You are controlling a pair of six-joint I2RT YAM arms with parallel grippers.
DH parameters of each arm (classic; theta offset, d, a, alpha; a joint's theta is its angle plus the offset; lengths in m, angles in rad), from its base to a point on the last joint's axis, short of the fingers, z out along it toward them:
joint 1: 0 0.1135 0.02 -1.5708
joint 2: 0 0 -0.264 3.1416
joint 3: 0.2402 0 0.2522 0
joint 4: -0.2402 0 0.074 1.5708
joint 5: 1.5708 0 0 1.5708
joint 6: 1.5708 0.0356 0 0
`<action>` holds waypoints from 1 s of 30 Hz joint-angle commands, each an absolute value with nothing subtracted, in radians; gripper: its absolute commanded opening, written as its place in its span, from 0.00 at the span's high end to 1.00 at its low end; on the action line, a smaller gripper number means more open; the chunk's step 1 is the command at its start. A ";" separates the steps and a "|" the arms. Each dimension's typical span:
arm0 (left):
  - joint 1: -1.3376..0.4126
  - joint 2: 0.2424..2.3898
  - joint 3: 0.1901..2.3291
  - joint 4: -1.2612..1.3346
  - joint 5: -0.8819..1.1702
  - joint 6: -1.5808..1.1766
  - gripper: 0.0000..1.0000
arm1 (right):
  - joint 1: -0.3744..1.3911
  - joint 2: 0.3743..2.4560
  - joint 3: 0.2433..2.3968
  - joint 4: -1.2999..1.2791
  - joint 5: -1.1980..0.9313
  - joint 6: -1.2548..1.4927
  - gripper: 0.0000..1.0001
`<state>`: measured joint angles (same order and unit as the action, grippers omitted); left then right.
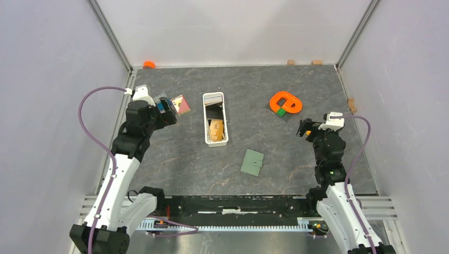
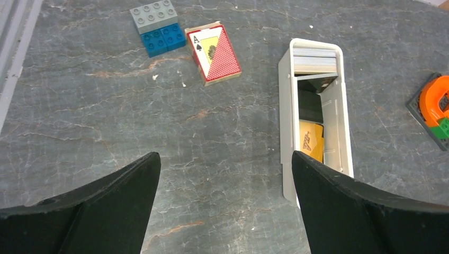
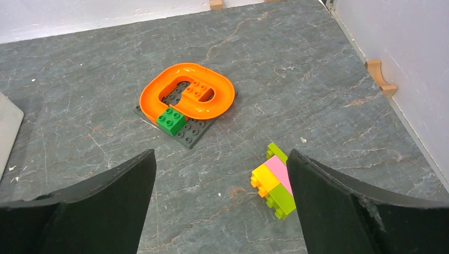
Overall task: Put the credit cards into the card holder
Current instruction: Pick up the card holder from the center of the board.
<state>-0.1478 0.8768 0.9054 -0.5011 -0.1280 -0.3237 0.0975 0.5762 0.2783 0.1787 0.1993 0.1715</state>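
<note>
A: What is the desk (image 1: 180,159) like?

B: Dark grey, stone-patterned with pale veins, and flat. Plain pale walls (image 1: 47,79) box it in on three sides, with metal posts (image 1: 109,34) in the back corners. Small wooden blocks (image 1: 290,62) sit at the foot of the back and right walls, and an orange cap (image 1: 149,64) sits in the back left corner.

A: And the credit cards (image 2: 311,140)?

B: In the long white tray (image 1: 204,119) at mid-desk. A tan one is at the near end, black ones are behind it, and a pale stack is at the far end. The card holder (image 1: 252,162) lies shut and flat on the desk, nearer the arms than the tray and a little to its right, not touching it.

A: The claws?

B: The left claw (image 2: 225,159) hangs spread wide, gripping nothing, left of the tray. A pack of playing cards (image 2: 213,52) and grey and blue bricks (image 2: 158,26) lie beyond it. The right claw (image 3: 221,156) is also wide and holds nothing, near the right wall. An orange loop track (image 3: 186,98) on a dark baseplate (image 3: 197,132) lies ahead of it, and a yellow, pink and green brick cluster (image 3: 274,182) sits close by its right finger.
</note>
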 commanded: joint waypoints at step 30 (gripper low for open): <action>-0.930 0.880 0.388 0.106 0.016 -0.951 0.00 | 0.320 0.726 0.032 0.127 -0.405 0.590 0.17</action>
